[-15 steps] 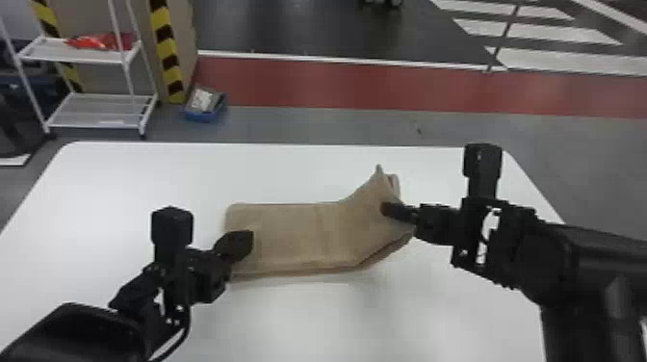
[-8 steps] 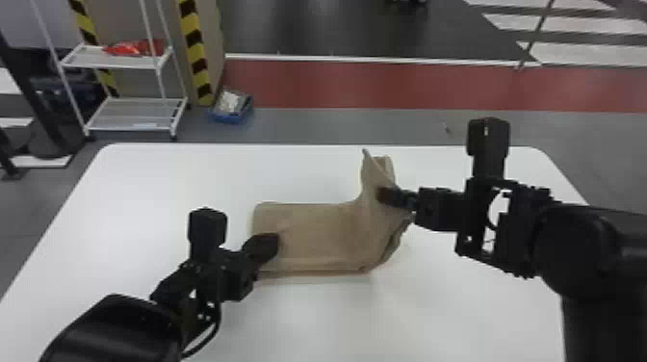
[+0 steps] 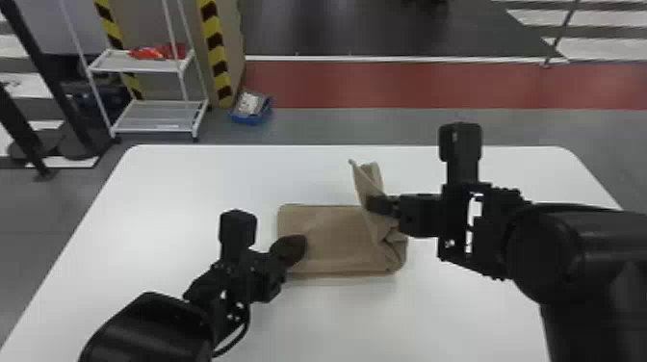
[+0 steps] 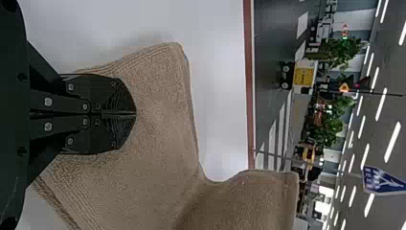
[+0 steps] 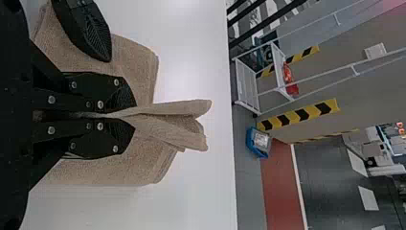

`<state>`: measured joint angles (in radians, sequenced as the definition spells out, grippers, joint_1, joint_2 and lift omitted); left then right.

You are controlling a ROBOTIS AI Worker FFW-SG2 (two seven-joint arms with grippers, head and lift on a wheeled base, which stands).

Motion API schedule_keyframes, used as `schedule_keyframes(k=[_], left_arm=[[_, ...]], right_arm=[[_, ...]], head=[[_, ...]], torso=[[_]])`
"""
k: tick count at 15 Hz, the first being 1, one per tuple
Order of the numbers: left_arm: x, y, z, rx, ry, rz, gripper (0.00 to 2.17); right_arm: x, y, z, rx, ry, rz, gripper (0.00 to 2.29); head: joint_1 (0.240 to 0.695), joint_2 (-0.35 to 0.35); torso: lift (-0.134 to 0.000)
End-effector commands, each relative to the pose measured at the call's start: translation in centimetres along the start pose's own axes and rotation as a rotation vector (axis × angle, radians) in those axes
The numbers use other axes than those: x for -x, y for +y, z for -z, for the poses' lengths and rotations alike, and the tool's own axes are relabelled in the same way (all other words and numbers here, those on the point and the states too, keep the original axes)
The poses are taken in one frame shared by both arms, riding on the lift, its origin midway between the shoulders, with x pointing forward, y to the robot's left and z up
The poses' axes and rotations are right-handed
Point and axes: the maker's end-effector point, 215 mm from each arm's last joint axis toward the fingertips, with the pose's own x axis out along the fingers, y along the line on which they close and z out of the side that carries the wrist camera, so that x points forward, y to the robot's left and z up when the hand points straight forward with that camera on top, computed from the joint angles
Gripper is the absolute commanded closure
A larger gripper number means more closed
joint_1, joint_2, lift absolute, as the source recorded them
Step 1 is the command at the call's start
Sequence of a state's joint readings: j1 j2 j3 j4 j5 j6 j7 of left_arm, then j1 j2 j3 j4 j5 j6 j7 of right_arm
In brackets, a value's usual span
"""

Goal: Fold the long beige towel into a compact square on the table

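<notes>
The beige towel [image 3: 332,236] lies folded on the white table, its right part lifted and bent upright. My right gripper [image 3: 373,204] is shut on that raised part; in the right wrist view the towel [image 5: 167,122] runs out between the tips of the right gripper [image 5: 134,117]. At the towel's left end rests my left gripper [image 3: 301,248]. In the left wrist view the left gripper [image 4: 135,115] is shut, its tips together over the flat towel [image 4: 158,110], with no cloth visible between them.
The white table [image 3: 202,183] extends around the towel on all sides. Beyond its far edge stand a white shelf rack [image 3: 154,115] and a blue bin [image 3: 250,115] on the floor.
My right gripper has carried the towel's right end leftward and folded it up more steeply. The left gripper has stayed on the towel's left end while the head view shifted.
</notes>
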<state>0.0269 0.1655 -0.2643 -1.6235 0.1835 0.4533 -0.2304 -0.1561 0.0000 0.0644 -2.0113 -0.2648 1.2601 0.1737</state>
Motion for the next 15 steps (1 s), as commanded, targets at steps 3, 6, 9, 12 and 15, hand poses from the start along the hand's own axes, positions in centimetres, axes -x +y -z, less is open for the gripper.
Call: schedule_keyframes(k=[3,6,9,12,15], left_arm=[[-0.3,-1.9,0.7,-0.006,0.013,0.027,1.71],[-0.4,-2.2,0.3,-0.003,0.003,0.028,1.71],[-0.3,-2.0,0.2,-0.003,0.001,0.029,1.71],[-0.3,-2.4,0.5,0.004,0.005,0.033,1.71],[-0.2,-2.1,0.6,0.005,0.007,0.030,1.71]], right_arm=[[-1.4,2.5,0.2,0.038,-0.011,-0.022,1.33],[-2.4,2.8,1.6,0.053,0.019,-0.015,1.33],[-3.4,2.8,2.6,0.049,0.027,-0.020,1.33],[-4.2,3.8,3.7,0.058,0.044,-0.034,1.33],[-4.7,4.9,3.9,0.075,0.041,-0.043,1.33]], head=[[0.695,0.004],[0.695,0.009],[0.695,0.013],[0.695,0.021],[0.695,0.030]], torso=[[-0.123],[-0.123],[-0.123],[-0.123],[-0.123]])
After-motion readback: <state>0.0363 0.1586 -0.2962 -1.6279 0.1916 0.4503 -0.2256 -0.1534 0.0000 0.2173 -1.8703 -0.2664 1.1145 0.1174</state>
